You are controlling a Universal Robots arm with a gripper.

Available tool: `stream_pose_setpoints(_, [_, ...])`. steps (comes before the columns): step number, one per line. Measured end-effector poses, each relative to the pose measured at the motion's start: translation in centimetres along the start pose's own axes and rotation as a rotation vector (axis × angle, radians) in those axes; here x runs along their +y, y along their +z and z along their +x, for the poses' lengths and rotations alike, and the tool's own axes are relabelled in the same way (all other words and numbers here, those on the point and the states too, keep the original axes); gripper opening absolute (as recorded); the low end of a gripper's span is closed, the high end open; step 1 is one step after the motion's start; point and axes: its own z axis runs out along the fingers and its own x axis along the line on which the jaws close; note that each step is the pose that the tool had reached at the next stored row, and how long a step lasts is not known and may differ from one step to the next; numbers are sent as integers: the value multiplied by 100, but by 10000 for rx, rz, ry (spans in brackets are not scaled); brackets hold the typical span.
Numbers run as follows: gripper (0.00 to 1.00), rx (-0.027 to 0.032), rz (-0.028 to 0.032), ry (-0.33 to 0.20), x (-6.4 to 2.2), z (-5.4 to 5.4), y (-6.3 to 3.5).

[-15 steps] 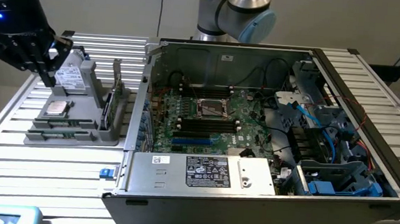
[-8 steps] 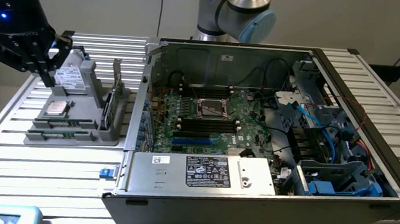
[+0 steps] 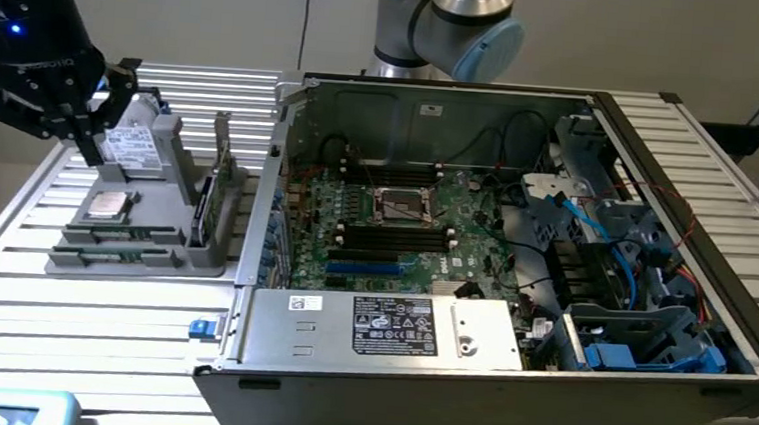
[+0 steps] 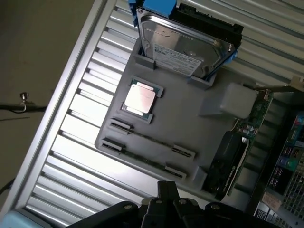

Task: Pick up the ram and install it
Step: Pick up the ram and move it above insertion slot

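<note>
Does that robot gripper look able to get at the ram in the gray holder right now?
Probably yes: the gripper hangs over the gray holder, and nothing covers the ram in its slot; the hard drive and card stand aside. Its fingers are shut, though.

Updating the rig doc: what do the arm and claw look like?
Arm: silver-grey tubular segments and rounded joints with light blue caps. Claw: matte black and blocky. In the exterior view its body carries a small blue light and white lettering.
</note>
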Motion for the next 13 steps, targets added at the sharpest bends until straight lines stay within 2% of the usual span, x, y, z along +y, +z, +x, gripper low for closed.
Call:
stream_pose_setpoints(6, [11,22,13,-1078,0,0,1])
stream_pose_setpoints(13, [11,35,0,-2354,0,0,6])
